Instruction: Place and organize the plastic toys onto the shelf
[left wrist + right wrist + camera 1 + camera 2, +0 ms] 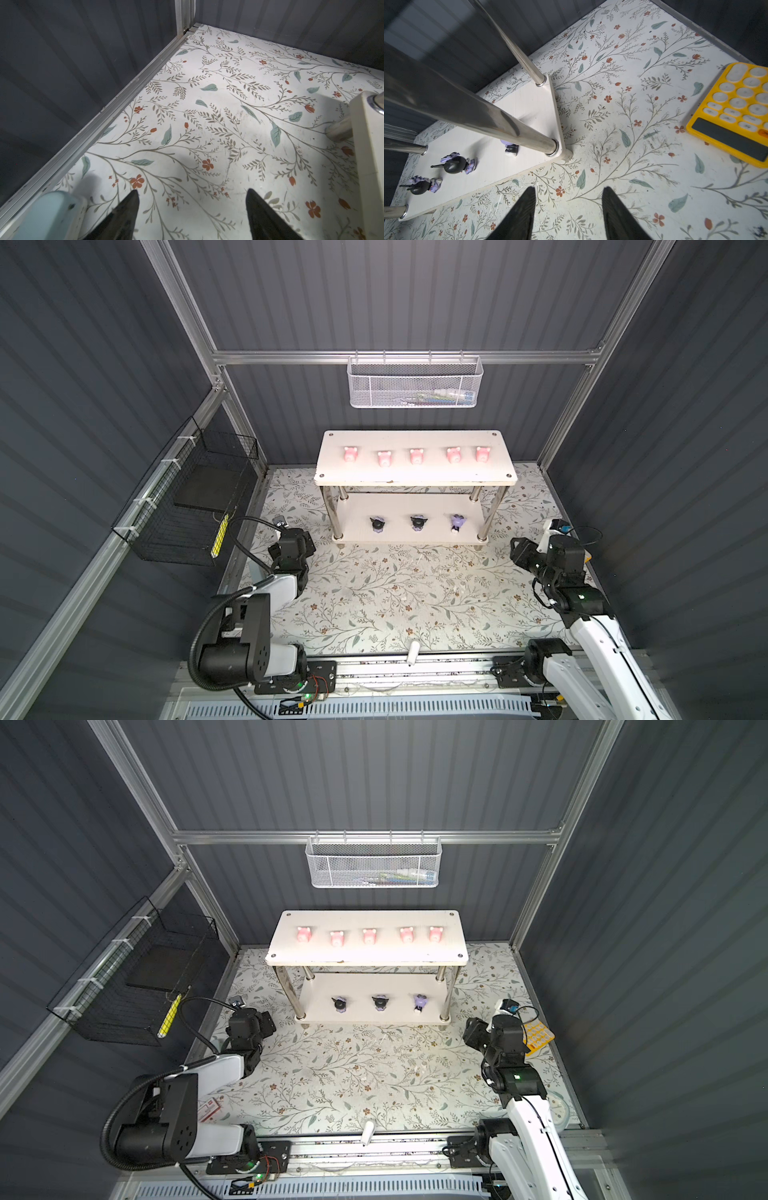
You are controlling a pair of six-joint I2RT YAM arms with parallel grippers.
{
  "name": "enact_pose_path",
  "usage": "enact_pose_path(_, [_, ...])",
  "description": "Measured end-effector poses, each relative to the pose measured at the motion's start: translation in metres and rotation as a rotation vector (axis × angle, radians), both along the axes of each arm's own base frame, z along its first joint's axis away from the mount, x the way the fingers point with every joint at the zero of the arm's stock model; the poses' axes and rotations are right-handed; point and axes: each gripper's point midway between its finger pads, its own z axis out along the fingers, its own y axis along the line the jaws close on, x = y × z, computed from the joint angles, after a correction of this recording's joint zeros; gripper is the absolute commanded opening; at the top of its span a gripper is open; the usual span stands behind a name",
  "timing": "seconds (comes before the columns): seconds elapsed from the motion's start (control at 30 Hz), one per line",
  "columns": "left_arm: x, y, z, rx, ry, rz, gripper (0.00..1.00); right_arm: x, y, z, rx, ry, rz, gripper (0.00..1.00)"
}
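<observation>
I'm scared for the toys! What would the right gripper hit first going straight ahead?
The right gripper would probably meet the floral mat first, between the shelf and the yellow calculator; depth is unclear.

We see dark grey ribbed walls (415, 294) w/ aluminium frame rails (291, 357), and a floral-print tabletop (395, 593) lit brightest at centre. A white mesh basket (415, 385) hangs on the back rail. A black wire basket (187, 506) is tied to the left wall.

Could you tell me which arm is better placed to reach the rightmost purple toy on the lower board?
Right, probably: the right claw hangs open and empty by that end of the shelf, close to the purple toy; the left claw is at the opposite end.
</observation>
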Motion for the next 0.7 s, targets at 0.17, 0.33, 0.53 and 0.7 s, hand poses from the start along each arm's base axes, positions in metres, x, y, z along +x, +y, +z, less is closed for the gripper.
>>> enact_pose_path(0.17, [0.011,-0.003,-0.015,0.026,0.006,-0.035,0.84,0.001,-0.001,-0.002,-0.016,0.009,0.007,0.54])
enact_pose_path(0.33, [0.021,-0.008,-0.025,0.040,0.010,-0.076,0.85,0.005,-0.002,-0.004,-0.031,0.010,0.007,0.55])
enact_pose_path(0.53, [0.035,-0.017,-0.022,0.044,0.008,-0.140,0.86,0.021,-0.004,-0.006,-0.068,-0.001,0.011,0.57])
enact_pose_path(0.7, [0.044,-0.029,-0.022,0.072,0.006,-0.188,0.91,0.040,-0.013,-0.006,-0.153,-0.027,-0.001,0.60])
